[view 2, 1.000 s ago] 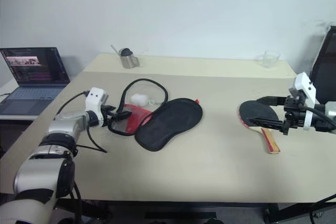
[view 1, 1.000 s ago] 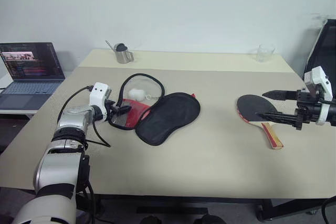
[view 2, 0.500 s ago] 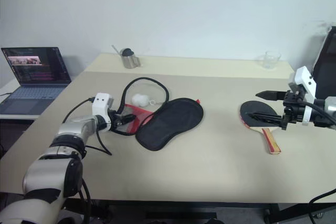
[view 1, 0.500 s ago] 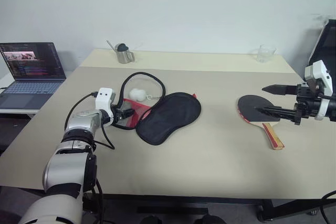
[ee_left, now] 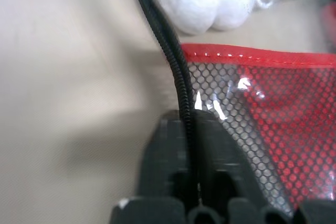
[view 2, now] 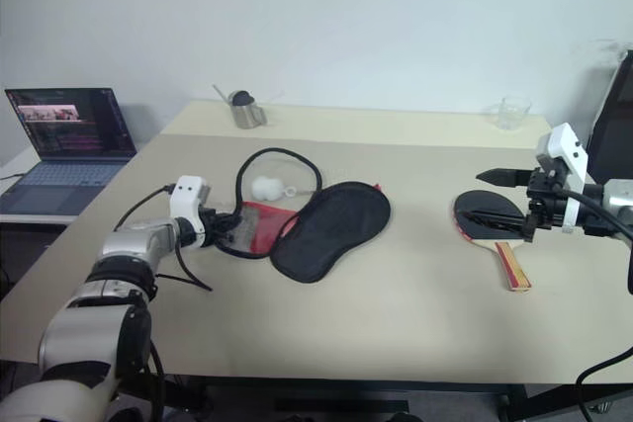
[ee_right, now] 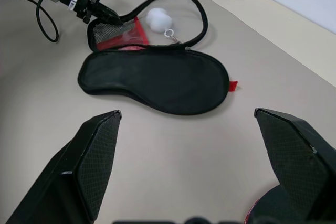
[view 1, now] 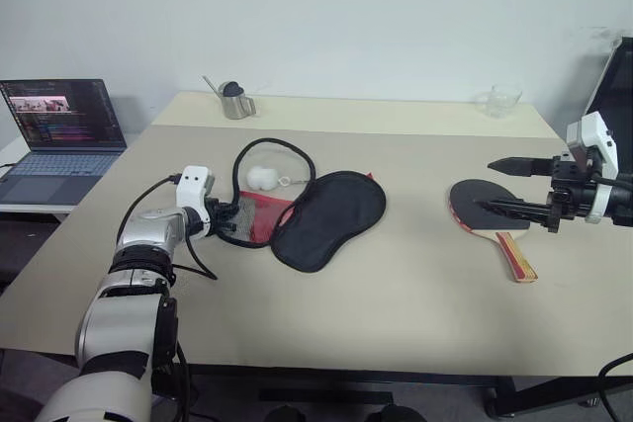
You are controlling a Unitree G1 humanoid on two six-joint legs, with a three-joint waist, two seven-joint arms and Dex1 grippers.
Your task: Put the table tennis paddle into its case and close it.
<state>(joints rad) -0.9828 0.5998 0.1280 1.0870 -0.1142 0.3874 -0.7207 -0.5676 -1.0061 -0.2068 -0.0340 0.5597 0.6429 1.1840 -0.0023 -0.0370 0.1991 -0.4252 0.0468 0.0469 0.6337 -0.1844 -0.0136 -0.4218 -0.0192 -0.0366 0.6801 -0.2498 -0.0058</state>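
Our left gripper is clamped on the case edge; our right gripper spreads wide above the paddle.

The black fingers pinch the case by its zip edge beside the white pom-pom.

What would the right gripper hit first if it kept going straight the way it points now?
Probably bare table, then the case. The right gripper is open above the table tennis paddle, aimed toward the case's black flap; depth is unclear, so this is a guess.
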